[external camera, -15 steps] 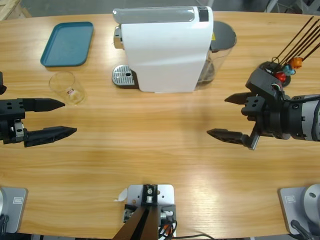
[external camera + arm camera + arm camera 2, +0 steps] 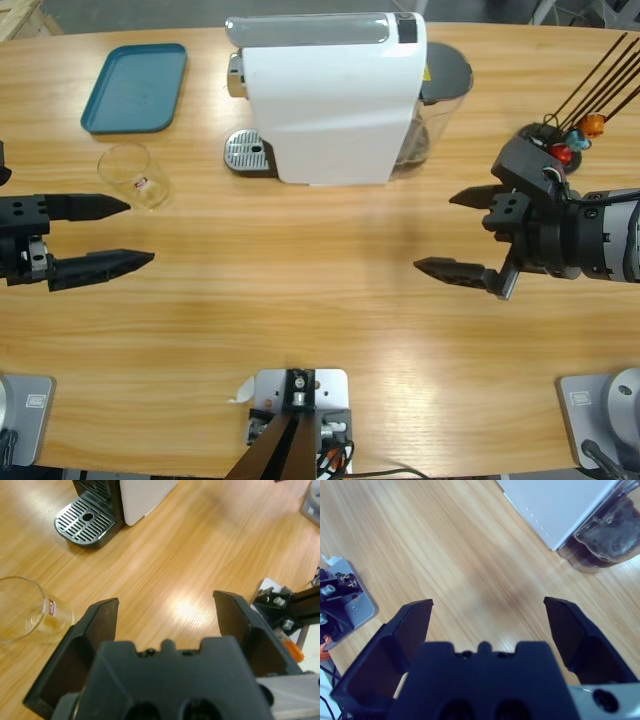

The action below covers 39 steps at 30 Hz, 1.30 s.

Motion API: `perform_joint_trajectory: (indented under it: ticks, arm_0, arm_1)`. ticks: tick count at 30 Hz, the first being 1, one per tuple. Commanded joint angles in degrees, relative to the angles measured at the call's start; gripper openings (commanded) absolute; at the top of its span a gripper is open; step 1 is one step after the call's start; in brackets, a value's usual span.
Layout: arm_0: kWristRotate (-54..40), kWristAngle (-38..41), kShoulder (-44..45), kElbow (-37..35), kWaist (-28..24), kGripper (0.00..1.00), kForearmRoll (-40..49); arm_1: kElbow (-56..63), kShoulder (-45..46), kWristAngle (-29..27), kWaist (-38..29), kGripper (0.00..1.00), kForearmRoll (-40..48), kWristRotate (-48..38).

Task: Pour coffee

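No coffee shows in any view. A clear glass tumbler [image 2: 135, 175] with a small red mark stands empty at the left, just beyond my left gripper [image 2: 140, 233], which is open and holds nothing. In the left wrist view the tumbler [image 2: 25, 610] sits left of the left gripper [image 2: 166, 600], and the machine's metal drip tray [image 2: 86, 520] lies further ahead. The white boxy machine [image 2: 330, 95] stands at the back middle. My right gripper [image 2: 434, 232] hangs open and empty at the right, short of the machine's grey water tank [image 2: 605, 535]; bare wood lies under the right gripper [image 2: 488, 601].
A teal tray [image 2: 135, 87] lies at the back left, behind the tumbler. A black holder with thin sticks and coloured beads [image 2: 560, 140] stands at the right, just behind the right arm. The drip tray [image 2: 248, 152] juts from the machine's left side.
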<state>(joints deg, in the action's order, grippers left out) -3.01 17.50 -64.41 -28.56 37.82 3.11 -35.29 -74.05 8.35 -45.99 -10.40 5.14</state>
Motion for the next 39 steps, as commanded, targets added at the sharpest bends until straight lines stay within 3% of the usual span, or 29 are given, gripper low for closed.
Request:
perform_joint_trajectory:
  ticks: [1, 6, 11, 14, 22, 28, 39]
  arm_0:
    - [15.19, -2.77, 2.31, -3.77, 0.43, 0.908, -3.37]
    - [29.08, 5.07, 1.88, -9.44, -5.67, 0.957, -3.02]
    - [35.86, 29.91, -5.43, -13.40, -16.80, 0.956, -3.88]
    - [38.96, 34.78, -9.23, -15.81, -19.15, 0.948, -6.24]
    - [41.54, 35.58, -20.58, -22.06, -22.42, 0.945, -8.57]
    - [41.89, 37.99, -29.62, -26.19, -22.35, 0.931, -11.93]
    - [44.21, 41.33, -36.95, -30.15, -19.63, 0.899, -15.94]
  arm_1:
    - [1.73, -0.40, -0.44, 0.02, 0.991, 1.10, -0.57]
    - [1.80, -0.05, -0.65, 0.02, 0.991, 1.17, -0.57]
    - [1.78, 0.02, -2.48, 0.02, 0.991, 1.20, -2.18]
    - [1.59, -0.20, -4.17, 0.02, 0.991, 1.26, -2.80]
    - [0.25, -1.68, -9.67, 0.02, 1.000, 0.01, -9.34]
    - [0.25, 0.48, -11.50, 0.02, 0.996, -1.29, -9.85]
    - [1.12, -0.98, -12.48, 0.02, 0.996, 0.03, -11.46]
